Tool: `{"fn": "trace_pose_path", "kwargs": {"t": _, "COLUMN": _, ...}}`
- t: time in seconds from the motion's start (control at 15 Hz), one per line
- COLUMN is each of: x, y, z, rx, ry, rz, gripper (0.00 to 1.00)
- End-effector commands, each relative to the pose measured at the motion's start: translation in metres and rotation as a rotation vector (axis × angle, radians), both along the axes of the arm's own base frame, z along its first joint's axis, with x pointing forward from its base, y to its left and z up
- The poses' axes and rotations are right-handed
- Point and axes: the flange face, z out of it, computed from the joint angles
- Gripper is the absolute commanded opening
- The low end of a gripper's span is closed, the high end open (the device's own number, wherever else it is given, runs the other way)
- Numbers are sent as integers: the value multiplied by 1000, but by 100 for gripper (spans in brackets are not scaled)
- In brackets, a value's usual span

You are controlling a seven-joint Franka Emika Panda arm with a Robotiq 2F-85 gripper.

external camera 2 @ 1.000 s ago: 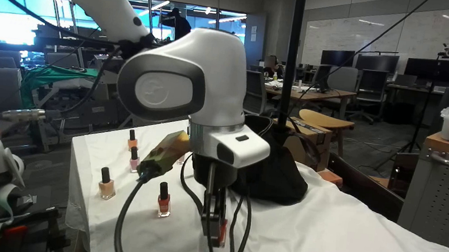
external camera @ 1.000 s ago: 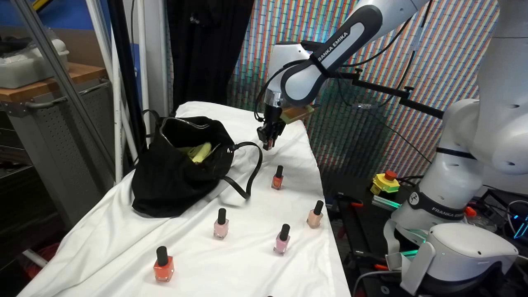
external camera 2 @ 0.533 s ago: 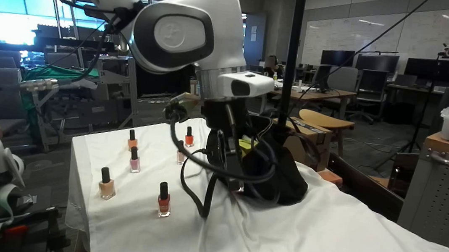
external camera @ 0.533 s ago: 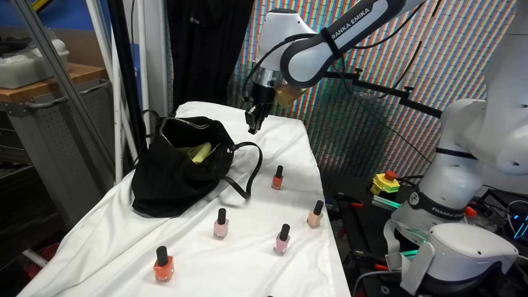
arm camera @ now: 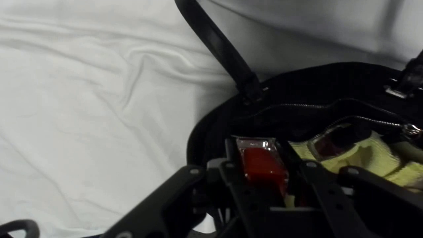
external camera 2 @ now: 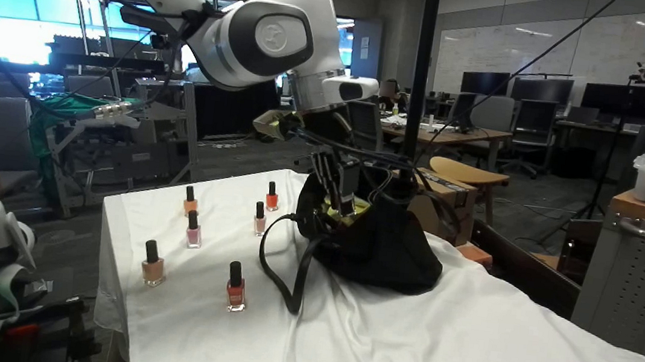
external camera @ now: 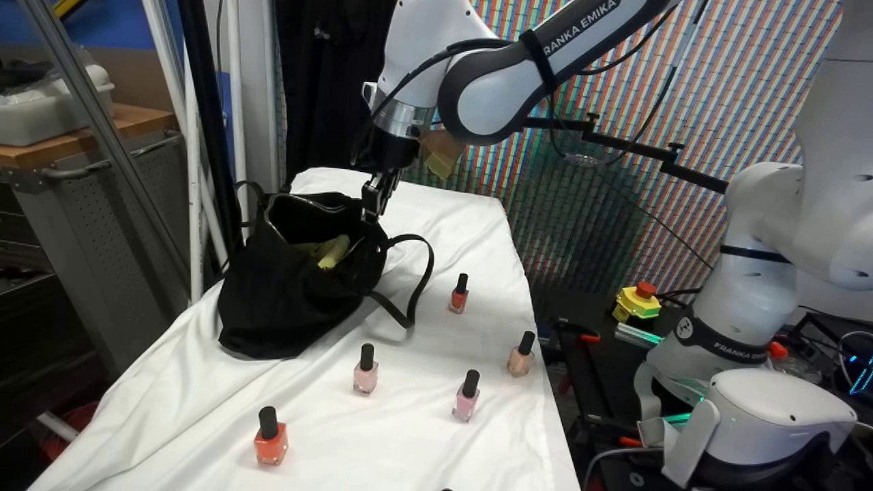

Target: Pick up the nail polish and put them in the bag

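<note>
My gripper (external camera: 370, 215) is over the near-side rim of the black bag (external camera: 286, 314). In the wrist view the gripper (arm camera: 256, 147) is shut on a red nail polish bottle (arm camera: 261, 162), its glass base pointing outward. A dark red nail polish bottle (arm camera: 330, 145) lies inside the bag on the yellow-green cloth (arm camera: 370, 152). Several bottles stand upright on the table: red (external camera 2: 235, 294), peach (external camera 2: 153, 271), mauve (external camera 2: 193, 237), pale pink (external camera 2: 259, 224), orange (external camera 2: 190, 206) and orange-red (external camera 2: 272, 201). The bag's deeper inside is hidden.
A bag handle (external camera: 417, 293) loops out over the white tablecloth (external camera: 409, 443). Another strap (arm camera: 218, 43) shows beside the gripper in the wrist view. A black pole (external camera 2: 422, 71) stands behind the bag. A white headset (external camera: 764, 423) sits beside the table.
In the exterior views my gripper has risen from low over the table and moved across to the bag's mouth, carrying the red bottle. The standing bottles and the bag have stayed in place.
</note>
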Motion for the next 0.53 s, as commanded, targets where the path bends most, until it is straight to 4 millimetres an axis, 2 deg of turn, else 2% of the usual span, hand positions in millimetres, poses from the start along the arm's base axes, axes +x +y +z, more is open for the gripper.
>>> {"fn": "trace_pose_path", "kwargs": {"t": 0.0, "x": 34, "y": 27, "z": 7, "rx": -32, "ry": -56, "rz": 128, "gripper": 16}}
{"fn": "trace_pose_path", "kwargs": {"t": 0.2, "x": 55, "y": 45, "z": 1, "rx": -59, "ry": -88, "rz": 185, "gripper": 16}}
{"fn": "trace_pose_path", "kwargs": {"t": 0.33, "x": 65, "y": 47, "z": -2, "rx": -85, "ry": -95, "rz": 206, "gripper": 16}}
{"fn": "trace_pose_path", "kwargs": {"t": 0.47, "x": 70, "y": 44, "z": -4, "rx": -101, "ry": -91, "rz": 217, "gripper": 66}}
